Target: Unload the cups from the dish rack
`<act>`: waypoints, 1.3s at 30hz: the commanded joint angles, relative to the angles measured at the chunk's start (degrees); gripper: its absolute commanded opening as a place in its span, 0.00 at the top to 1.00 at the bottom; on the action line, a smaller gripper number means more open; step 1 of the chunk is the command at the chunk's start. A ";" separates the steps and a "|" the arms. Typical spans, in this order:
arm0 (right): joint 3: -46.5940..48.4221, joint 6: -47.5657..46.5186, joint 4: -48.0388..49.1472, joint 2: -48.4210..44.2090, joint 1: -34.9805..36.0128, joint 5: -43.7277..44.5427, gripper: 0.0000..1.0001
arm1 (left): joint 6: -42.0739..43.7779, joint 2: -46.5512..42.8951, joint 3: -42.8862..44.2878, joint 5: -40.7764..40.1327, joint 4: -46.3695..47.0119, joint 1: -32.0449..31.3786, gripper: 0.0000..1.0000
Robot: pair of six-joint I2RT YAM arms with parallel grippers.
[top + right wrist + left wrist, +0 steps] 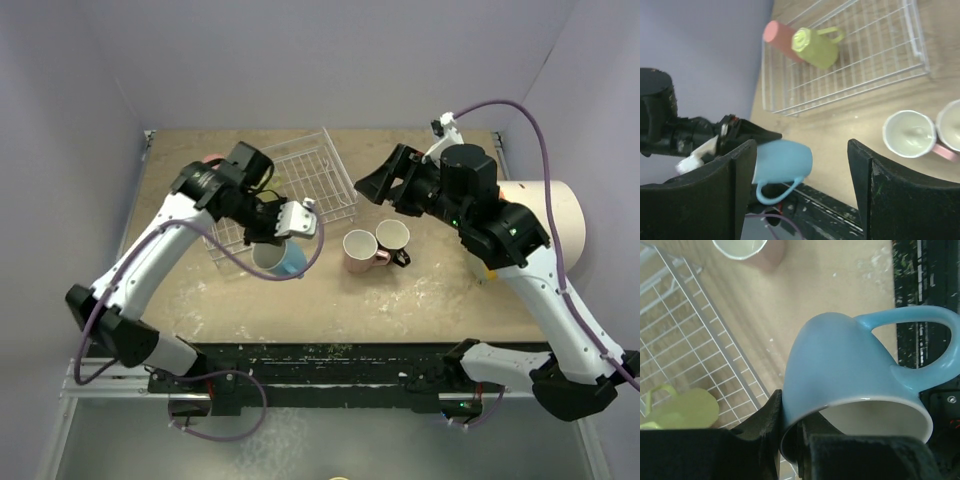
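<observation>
**A:** What are the left fingers (767, 415) doing?

**B:** They are clenched on the rim of the light blue cup (850, 355), one finger outside the wall and one inside the mouth. The left arm bends at the elbow and reaches inward, with the wrist turned so the cup tilts.

**A:** How does the cup look?

**B:** It is glossy, blue outside and pale inside, with its handle on the side away from the fingers.

**A:** And around it?

**B:** The white wire dish rack (300, 180) is just beside those fingers. In it the yellow-green cup (815, 47) and the coral-red cup (780, 37) lean upside down.

**A:** The right fingers (880, 190)?

**B:** They are spread wide and grip nothing, with the right arm folded and reaching in. Just near them, outside the rack, the light pink cup (356, 250) and the black cup (393, 237) stand upright side by side on the surface (440, 290).
</observation>
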 commanded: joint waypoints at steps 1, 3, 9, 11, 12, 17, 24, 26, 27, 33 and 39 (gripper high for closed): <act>4.13 -3.76 -9.48 0.02 -1.08 9.72 0.22 | -3.66 5.52 3.75 -9.29 3.85 -3.86 1.00; 4.48 -3.63 -11.20 0.39 -1.83 11.05 0.19 | -3.10 9.06 4.11 -12.15 4.72 -5.94 1.00; 4.76 -5.52 -14.04 1.19 -5.76 14.14 0.15 | -3.89 21.90 8.17 -16.48 4.55 -8.92 1.00; 5.03 -6.78 -14.07 1.19 -7.48 14.63 0.15 | -4.44 24.06 8.25 -16.95 5.71 -10.03 1.00; 5.41 -7.45 -14.20 1.36 -8.35 14.66 0.15 | -4.65 24.78 8.06 -16.85 6.49 -10.35 1.00; 8.01 -9.86 -15.73 2.37 -10.85 15.89 0.15 | -6.27 28.75 7.89 -20.48 10.34 -13.67 1.00; 6.93 -10.14 -15.00 1.00 -12.07 14.70 0.15 | -8.37 35.47 9.82 -23.72 8.48 -15.06 1.00; 6.38 -10.06 -14.80 0.47 -12.10 14.50 0.15 | -8.83 36.13 9.60 -23.38 8.70 -15.12 0.99; 6.22 -10.06 -14.80 0.27 -12.21 14.49 0.14 | -9.04 36.37 9.45 -23.24 9.08 -15.14 0.97; 6.33 -10.26 -14.43 -0.23 -12.25 13.41 0.14 | -9.34 35.19 10.00 -22.43 9.94 -15.56 0.33; 5.73 -10.84 -12.52 0.28 -12.25 11.52 0.13 | -8.93 29.04 10.23 -24.87 10.41 -15.47 0.00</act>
